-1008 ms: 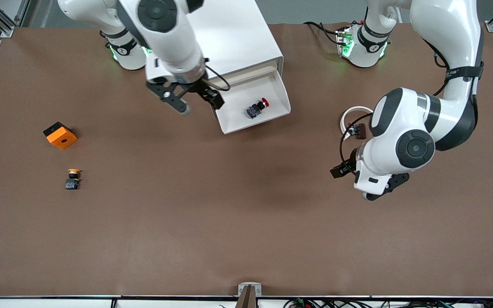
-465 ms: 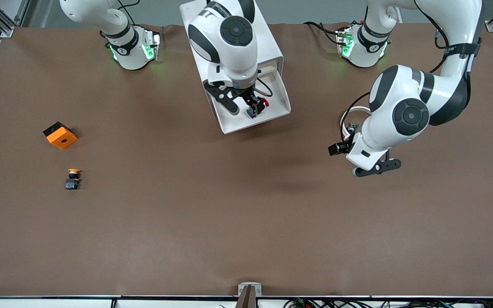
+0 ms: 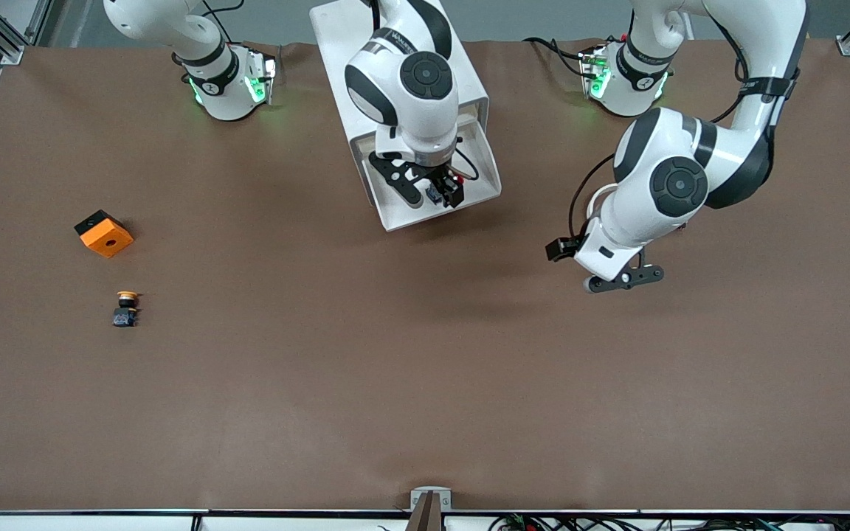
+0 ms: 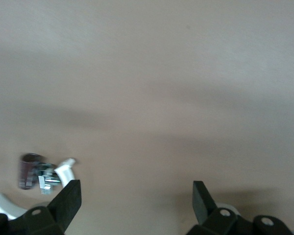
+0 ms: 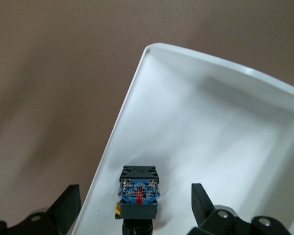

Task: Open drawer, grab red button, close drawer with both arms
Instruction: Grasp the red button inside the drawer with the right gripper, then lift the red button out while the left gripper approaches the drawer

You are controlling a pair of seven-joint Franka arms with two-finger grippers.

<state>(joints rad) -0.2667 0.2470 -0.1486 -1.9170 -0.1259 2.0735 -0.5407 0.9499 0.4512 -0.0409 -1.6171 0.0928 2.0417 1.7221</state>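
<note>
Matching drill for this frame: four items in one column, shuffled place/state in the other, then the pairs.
1. drawer
2. button
3. right gripper
4. left gripper

A. open, over bare table toward the left arm's end
B. pulled out of the white cabinet
C. open, straddling the button
D. lying in the drawer, not gripped

Pairs: 1-B, 2-D, 3-C, 4-A

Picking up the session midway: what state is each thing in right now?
drawer: pulled open, button inside.
button: lying in the drawer, not gripped.
right gripper: open, straddling the button.
left gripper: open, empty, over bare table.
yellow-capped button: untouched on the table.
orange cube: untouched on the table.
</note>
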